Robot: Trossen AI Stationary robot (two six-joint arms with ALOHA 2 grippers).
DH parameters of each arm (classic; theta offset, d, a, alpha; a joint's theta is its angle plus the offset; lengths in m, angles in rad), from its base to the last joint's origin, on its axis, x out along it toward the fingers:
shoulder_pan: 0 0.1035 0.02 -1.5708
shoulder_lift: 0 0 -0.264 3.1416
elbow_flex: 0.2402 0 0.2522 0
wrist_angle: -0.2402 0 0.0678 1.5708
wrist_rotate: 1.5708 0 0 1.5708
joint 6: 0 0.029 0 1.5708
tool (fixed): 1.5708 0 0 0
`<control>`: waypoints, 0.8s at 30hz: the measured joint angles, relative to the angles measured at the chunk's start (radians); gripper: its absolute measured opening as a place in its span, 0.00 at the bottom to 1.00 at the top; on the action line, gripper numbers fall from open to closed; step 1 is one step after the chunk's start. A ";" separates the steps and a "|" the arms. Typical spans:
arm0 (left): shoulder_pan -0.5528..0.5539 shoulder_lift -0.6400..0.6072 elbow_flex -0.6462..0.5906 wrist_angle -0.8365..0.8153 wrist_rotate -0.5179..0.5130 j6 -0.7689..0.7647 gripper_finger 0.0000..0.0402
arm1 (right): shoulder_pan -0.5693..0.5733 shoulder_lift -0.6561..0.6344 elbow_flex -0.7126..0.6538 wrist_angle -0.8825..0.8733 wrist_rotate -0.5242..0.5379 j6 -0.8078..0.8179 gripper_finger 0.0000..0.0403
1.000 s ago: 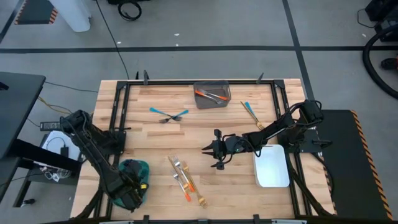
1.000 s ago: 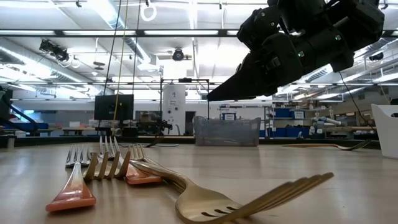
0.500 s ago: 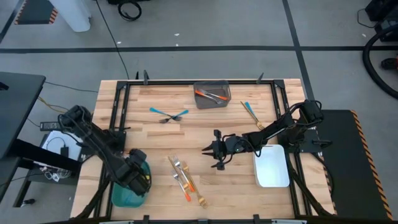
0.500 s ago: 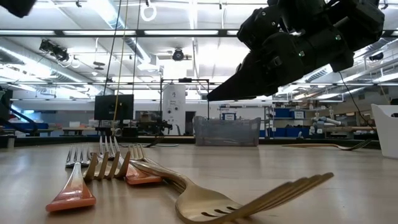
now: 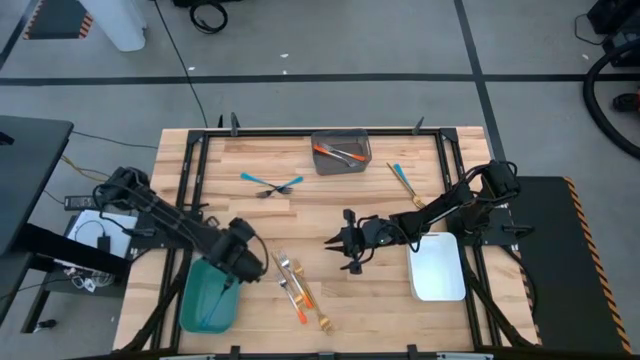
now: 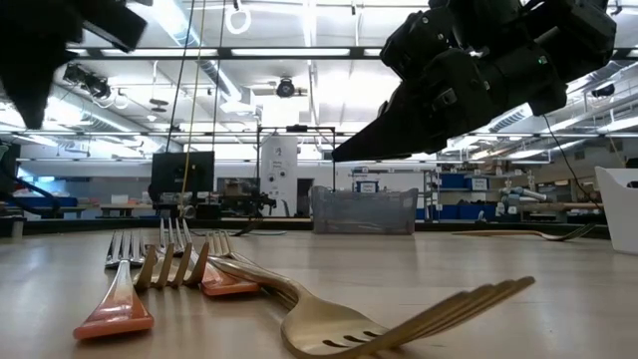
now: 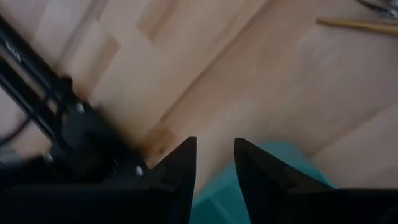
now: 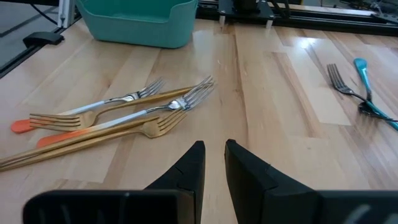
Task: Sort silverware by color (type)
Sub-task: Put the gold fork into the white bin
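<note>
A heap of forks [image 5: 298, 285], some orange-handled and some gold, lies flat on the wooden table near its front edge; it also shows in the low view [image 6: 199, 269] and the right wrist view [image 8: 124, 118]. Two blue pieces [image 5: 270, 185] lie crossed at the far left. My left gripper [image 5: 243, 262] hangs open over the far right corner of the teal bin [image 5: 208, 297], pointing down, nothing between its fingers [image 7: 214, 155]. My right gripper [image 5: 332, 242] hovers mid-table, aimed toward the heap, its fingers [image 8: 213, 155] narrowly open and empty.
A grey bin [image 5: 341, 153] at the far edge holds orange-handled pieces. A blue piece and a gold piece [image 5: 403, 180] lie at the far right. A white bin [image 5: 437, 267] stands by the right arm. Bare wood lies between the heap and the blue pieces.
My left gripper has swung from over the teal bin's near end toward the table's far and right side, rising a little and rolling about its own axis; it now hangs by the bin's far right corner, nearer the fork heap. The bin's inside now shows.
</note>
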 joint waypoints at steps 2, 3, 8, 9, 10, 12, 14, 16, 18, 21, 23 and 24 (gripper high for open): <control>0.032 0.000 0.000 0.003 -0.016 0.072 0.29 | 0.000 0.000 0.000 0.000 -0.008 -0.001 0.17; 0.048 0.000 0.000 0.005 -0.022 0.108 0.29 | 0.000 0.000 0.000 0.000 -0.010 -0.001 0.17; 0.128 0.000 -0.001 0.059 -0.065 0.278 0.29 | 0.000 0.000 0.000 -0.005 -0.010 -0.002 0.17; 0.143 0.000 -0.001 0.070 -0.078 0.313 0.29 | 0.000 0.000 0.000 -0.006 -0.010 -0.003 0.17; 0.157 0.000 -0.001 0.084 -0.089 0.348 0.29 | 0.000 0.000 0.000 -0.009 -0.010 -0.002 0.17; 0.185 0.000 -0.001 0.111 -0.113 0.410 0.29 | 0.000 0.000 0.000 -0.017 -0.010 -0.002 0.17; 0.215 0.000 -0.001 0.135 -0.130 0.467 0.29 | 0.000 0.000 0.000 -0.031 -0.010 -0.002 0.17; 0.245 0.000 -0.001 0.157 -0.142 0.510 0.29 | 0.000 0.000 0.000 -0.043 -0.010 0.003 0.17; 0.274 0.000 -0.001 0.172 -0.145 0.552 0.29 | 0.001 0.000 0.000 -0.053 -0.010 0.012 0.17; 0.308 0.000 -0.001 0.213 -0.145 0.619 0.29 | 0.005 0.000 0.000 -0.056 -0.010 0.026 0.17; 0.328 0.000 -0.001 0.233 -0.145 0.653 0.29 | 0.011 0.000 0.000 -0.056 -0.010 0.027 0.17; 0.338 0.000 -0.001 0.243 -0.144 0.673 0.29 | 0.015 0.000 0.000 -0.057 -0.010 0.028 0.17</control>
